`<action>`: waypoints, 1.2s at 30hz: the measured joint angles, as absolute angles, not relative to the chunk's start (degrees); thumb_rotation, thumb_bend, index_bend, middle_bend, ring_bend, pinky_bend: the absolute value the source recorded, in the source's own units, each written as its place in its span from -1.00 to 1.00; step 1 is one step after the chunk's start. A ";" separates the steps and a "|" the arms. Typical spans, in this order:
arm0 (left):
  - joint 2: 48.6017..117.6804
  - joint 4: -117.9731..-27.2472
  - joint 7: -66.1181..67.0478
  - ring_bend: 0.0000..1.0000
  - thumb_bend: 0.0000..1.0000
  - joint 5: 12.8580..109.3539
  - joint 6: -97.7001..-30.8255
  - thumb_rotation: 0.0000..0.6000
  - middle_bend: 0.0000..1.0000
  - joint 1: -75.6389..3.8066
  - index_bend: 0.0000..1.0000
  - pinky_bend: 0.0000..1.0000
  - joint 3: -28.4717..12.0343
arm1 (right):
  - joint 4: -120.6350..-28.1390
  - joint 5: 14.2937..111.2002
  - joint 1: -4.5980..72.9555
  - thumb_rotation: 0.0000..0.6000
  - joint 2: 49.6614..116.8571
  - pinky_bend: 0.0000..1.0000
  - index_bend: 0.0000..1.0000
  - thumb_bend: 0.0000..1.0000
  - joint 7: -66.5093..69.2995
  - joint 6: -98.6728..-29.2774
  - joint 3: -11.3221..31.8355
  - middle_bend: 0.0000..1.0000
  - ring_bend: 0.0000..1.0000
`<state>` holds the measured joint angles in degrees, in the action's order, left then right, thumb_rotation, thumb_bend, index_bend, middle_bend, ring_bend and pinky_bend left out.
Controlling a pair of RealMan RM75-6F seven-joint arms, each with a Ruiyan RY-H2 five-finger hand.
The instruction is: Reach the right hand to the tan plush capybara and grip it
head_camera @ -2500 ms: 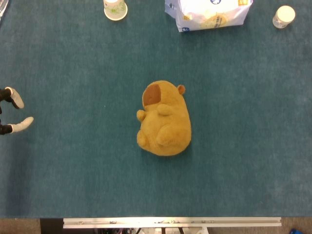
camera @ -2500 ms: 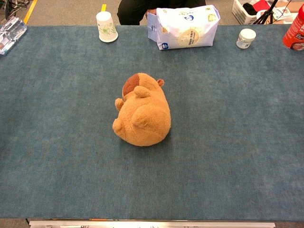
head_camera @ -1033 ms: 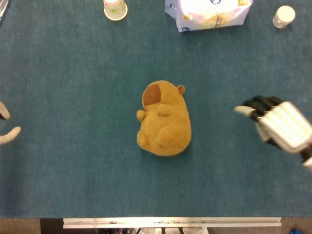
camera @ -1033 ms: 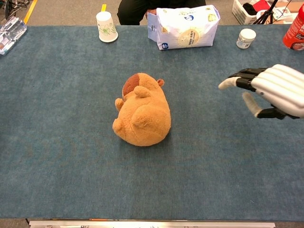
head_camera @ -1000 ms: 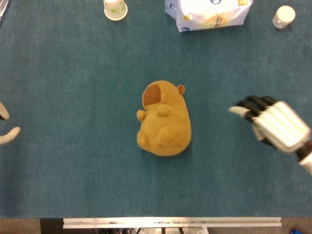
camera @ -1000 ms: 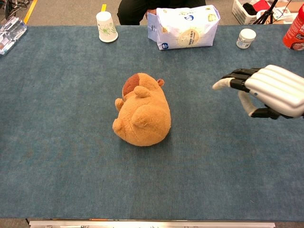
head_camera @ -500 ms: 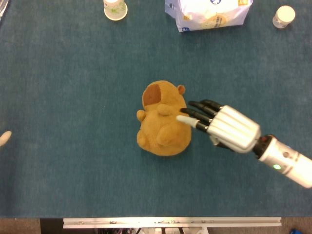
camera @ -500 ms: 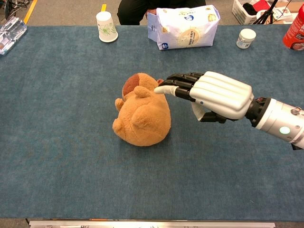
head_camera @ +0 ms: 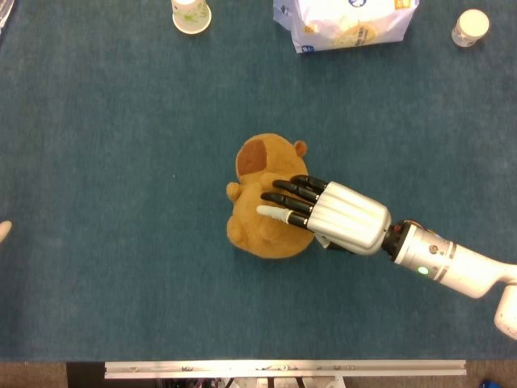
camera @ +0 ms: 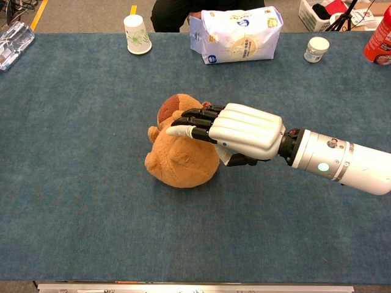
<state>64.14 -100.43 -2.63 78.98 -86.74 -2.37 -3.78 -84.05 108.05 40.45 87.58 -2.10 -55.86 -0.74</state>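
At the far left edge of the head view only a pale fingertip of my left hand (head_camera: 4,230) showed, too little to tell how it was posed. Toward the back left of the teal counter (head_camera: 121,283) stood a white paper cup (camera: 137,34) with a green print.

The tan plush capybara (head_camera: 262,222) lay near the middle of the counter, its brown snout patch pointing toward the back. My right hand (head_camera: 335,214) was over it, palm down, the silver back of the hand facing up. The black fingers (head_camera: 292,198) stretched out nearly straight and side by side across the top of the plush, reaching leftward from its right flank; one pale fingertip lay over the toy's middle. They had not curled around it, so the hand was spread flat with nothing clasped; from the chest view the thumb sat tucked below the palm by the toy's right side, and I could not tell whether it touched.

My white forearm (camera: 342,162) ran off low to the right. Behind, a white plastic bag (camera: 235,33) sat at the back edge, and further right a small white-lidded jar (camera: 316,49).
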 measured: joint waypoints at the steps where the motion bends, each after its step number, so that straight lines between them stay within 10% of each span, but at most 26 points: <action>1: 64.14 -100.40 -2.65 -0.06 -0.79 79.00 -86.71 1.00 0.20 -2.34 0.20 0.23 -3.78 | -84.03 107.24 40.50 0.89 87.53 -0.66 -0.82 1.00 -2.59 -55.09 -1.08 -0.81 -0.88; 36: 64.00 -100.37 -2.65 -0.06 -0.79 79.52 -85.98 1.00 0.20 -2.08 0.21 0.23 -4.10 | -82.21 106.64 40.75 0.89 87.98 -0.76 -0.82 0.99 0.08 -65.41 -3.22 -0.81 -0.88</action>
